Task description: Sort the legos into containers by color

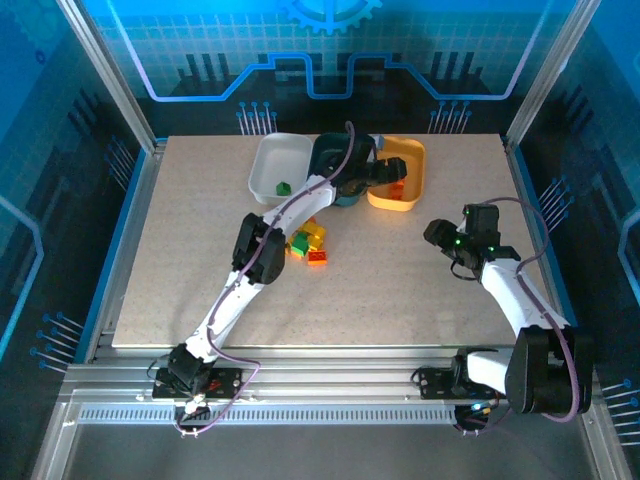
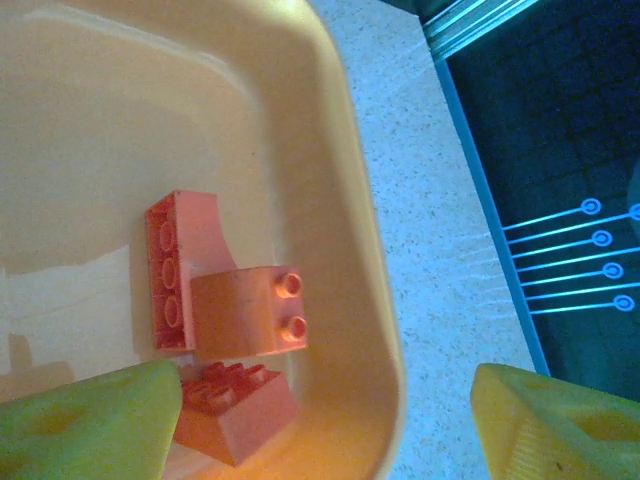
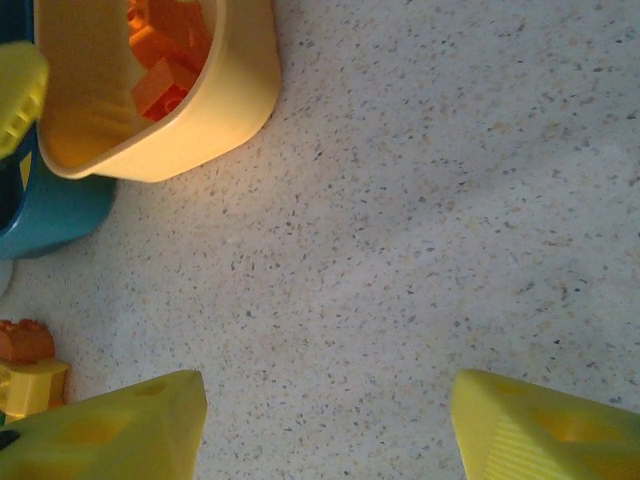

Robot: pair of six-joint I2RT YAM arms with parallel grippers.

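Observation:
My left gripper [image 1: 388, 172] hangs open over the yellow-orange tray [image 1: 412, 155]. In the left wrist view three orange-red legos [image 2: 248, 312] lie loose in that tray [image 2: 360, 200], the nearest [image 2: 235, 415] just beside my left finger; nothing sits in the left gripper [image 2: 325, 425]. A green lego [image 1: 284, 187] lies in the white tray [image 1: 270, 155]. The dark teal tray [image 1: 328, 150] is mostly hidden under my left arm. A pile of green, yellow and orange-red legos [image 1: 308, 243] lies mid-table. My right gripper [image 1: 442, 238] [image 3: 325, 420] is open above bare table.
In the right wrist view the yellow-orange tray [image 3: 215, 100] with orange bricks [image 3: 165, 80] and the teal tray [image 3: 50, 215] are at upper left. An orange lego [image 3: 25, 340] and a yellow one [image 3: 35, 385] sit at the left edge. The table's right edge [image 2: 455, 110] runs more than a tray's width from the yellow-orange tray.

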